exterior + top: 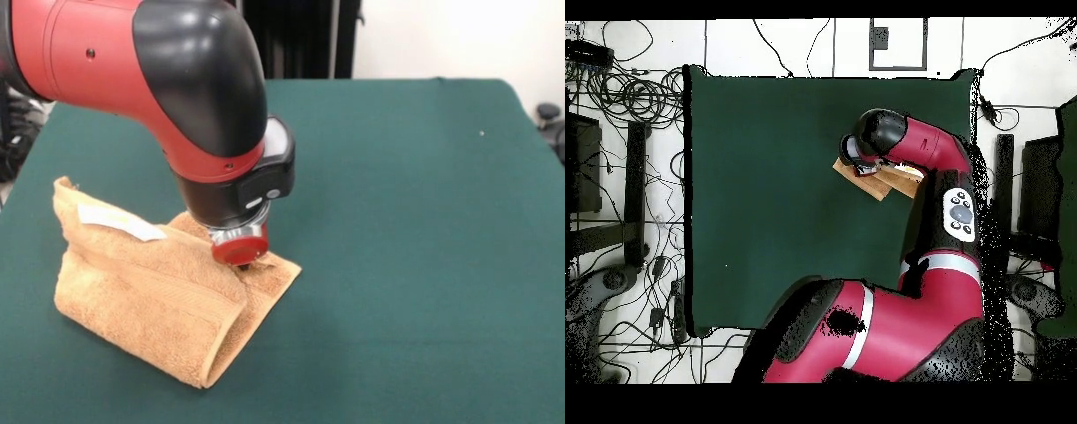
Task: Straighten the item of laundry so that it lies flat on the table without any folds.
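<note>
Front view: towel [159,296] lying folded on table [415,247], sitting in picture's lower left part, near table's left side and toward camera edge. Tag [121,222] resting on towel's upper fold, left of arm [168,79]. Arm coming down from picture's top left, hanging over towel's right part; gripper [244,262] sitting at towel's top surface near its right corner. Table stretching away right of towel and behind it.

Overhead view: towel [877,183] lying toward table's [765,200] upper right part, mostly under arm [915,150].

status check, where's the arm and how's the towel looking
Gripper down on towel, fingers hidden. Towel still folded and bunched, white tag up. Table around it shows nothing in the way.
</note>
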Tool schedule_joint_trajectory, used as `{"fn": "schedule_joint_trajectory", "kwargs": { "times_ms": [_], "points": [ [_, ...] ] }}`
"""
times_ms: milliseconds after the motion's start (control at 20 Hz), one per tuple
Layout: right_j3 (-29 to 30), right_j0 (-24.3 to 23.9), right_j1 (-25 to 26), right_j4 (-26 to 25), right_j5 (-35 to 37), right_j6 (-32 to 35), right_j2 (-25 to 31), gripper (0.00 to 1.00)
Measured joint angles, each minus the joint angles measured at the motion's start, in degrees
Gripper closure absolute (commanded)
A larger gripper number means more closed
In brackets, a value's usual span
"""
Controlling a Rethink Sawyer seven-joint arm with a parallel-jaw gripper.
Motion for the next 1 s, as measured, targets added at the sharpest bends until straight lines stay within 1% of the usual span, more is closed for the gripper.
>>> {"fn": "schedule_joint_trajectory", "kwargs": {
  "times_ms": [300, 400, 550, 700, 950, 1000],
  "points": [
    [0.49, 0.01, -0.12, 0.01, -1.07, 0.00, 0.01, 1.00],
    [1.44, -0.02, -0.64, 0.00, -1.62, 0.00, 0.02, 1.00],
    [4.99, -0.27, -3.24, -0.17, -2.96, 0.00, -0.02, 1.00],
    [7.14, -0.45, -5.12, -0.52, -3.28, 0.00, -0.29, 1.00],
    [11.19, -1.59, -9.19, -2.54, -3.25, 0.00, -1.43, 1.00],
    [12.07, -2.12, -10.10, -3.60, -3.25, 0.00, -1.69, 1.00]
  ]
}}
